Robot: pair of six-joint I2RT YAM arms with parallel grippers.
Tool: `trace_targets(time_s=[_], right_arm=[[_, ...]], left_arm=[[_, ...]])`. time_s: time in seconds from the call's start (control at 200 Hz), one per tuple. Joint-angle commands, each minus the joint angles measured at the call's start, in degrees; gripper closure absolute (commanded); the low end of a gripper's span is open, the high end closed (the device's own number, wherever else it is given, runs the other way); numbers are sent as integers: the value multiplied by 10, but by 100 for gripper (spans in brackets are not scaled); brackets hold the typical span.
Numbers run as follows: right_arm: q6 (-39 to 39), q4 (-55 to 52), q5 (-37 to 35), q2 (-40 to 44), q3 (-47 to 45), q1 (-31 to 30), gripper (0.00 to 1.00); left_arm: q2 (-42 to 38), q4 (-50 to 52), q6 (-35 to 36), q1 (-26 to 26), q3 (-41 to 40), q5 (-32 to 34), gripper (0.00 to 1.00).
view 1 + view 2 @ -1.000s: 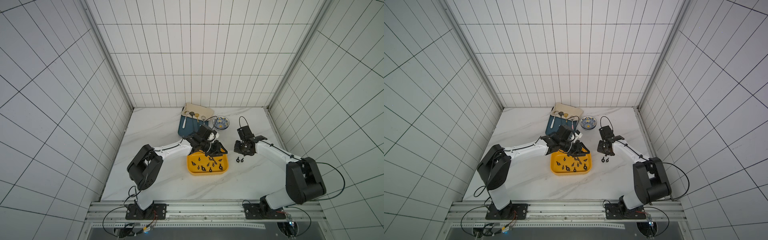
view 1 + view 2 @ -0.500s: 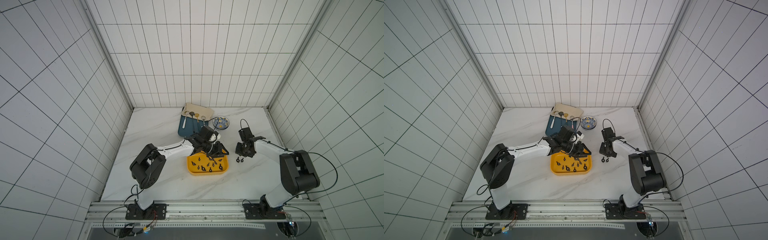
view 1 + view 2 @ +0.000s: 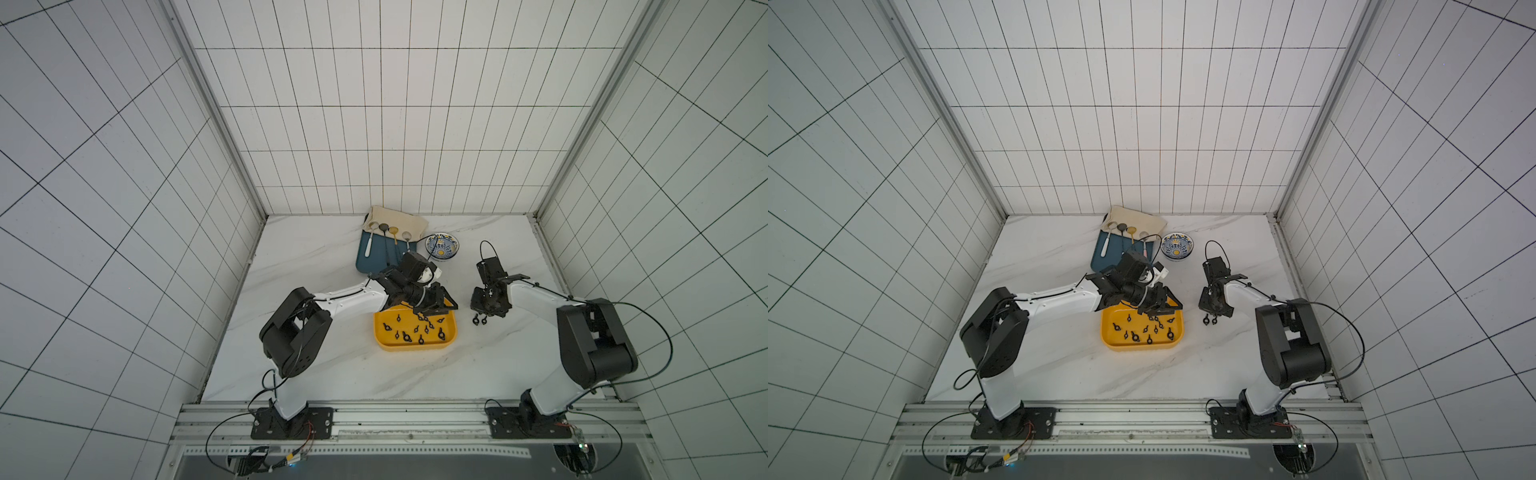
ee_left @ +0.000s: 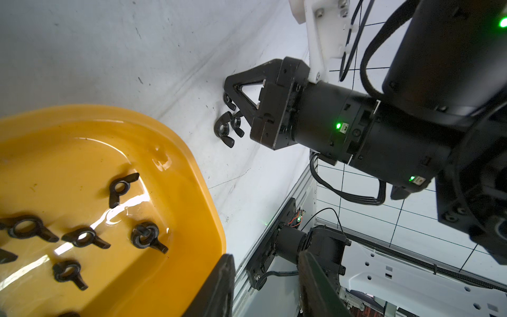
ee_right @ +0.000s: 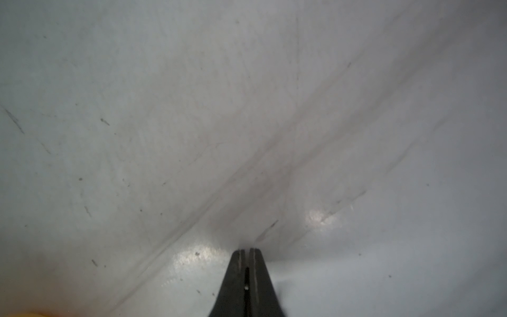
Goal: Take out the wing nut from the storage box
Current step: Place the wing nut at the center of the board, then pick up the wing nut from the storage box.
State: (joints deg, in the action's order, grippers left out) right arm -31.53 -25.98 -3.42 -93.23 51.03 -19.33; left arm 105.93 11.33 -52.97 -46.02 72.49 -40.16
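Wing nuts [image 4: 223, 129] lie beside storage box [image 4: 197, 175]; left jaws apart; right jaws seemingly together.

Box [image 3: 415, 348]: glossy yellow. Nuts [image 4: 120, 188] inside: black; same black on nuts lying out on counter [image 3: 332, 365]. Counter: white marble, faint grey veins. Tray [image 3: 376, 264]: dark blue. Bowl [image 3: 442, 248]: white with blue pattern, yellow centre. Cloth [image 3: 399, 217]: beige. Walls [image 3: 374, 124]: white tiles, dark grid lines. Arms [image 3: 353, 300]: white links, black joints. Left gripper [image 4: 266, 256], right gripper [image 5: 246, 250]: black.
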Motion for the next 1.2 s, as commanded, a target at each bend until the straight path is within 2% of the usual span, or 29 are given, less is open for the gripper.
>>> trace_targets(time_s=[0.0, 0.305, 0.44, 0.545, 0.635, 0.85, 1.01, 1.195], right_arm=[[-3, -11, -1, 1, -17, 4, 90], [2, -33, -7, 45, -9, 3, 83], [8, -57, -14, 82, 8, -10, 81], [7, -72, -15, 112, 31, -55, 80], [0, -68, -17, 119, 57, -132, 79], [-13, -22, 9, 23, 139, -289, 76], [-9, -6, 34, -69, 206, -329, 74], [-10, 5, 53, -133, 249, -348, 74]], left_arm=[[-2, -14, 2, 0, -8, -6, 58], [-14, -10, 9, 1, -19, -5, 58], [-38, -6, 13, 21, -35, 0, 58], [-74, 4, 18, 62, -66, 0, 58], [-122, 17, 25, 114, -106, 4, 58], [-234, 67, 45, 270, -206, 5, 58], [-282, 87, 51, 356, -263, -14, 58], [-302, 110, 71, 373, -282, -18, 58]])
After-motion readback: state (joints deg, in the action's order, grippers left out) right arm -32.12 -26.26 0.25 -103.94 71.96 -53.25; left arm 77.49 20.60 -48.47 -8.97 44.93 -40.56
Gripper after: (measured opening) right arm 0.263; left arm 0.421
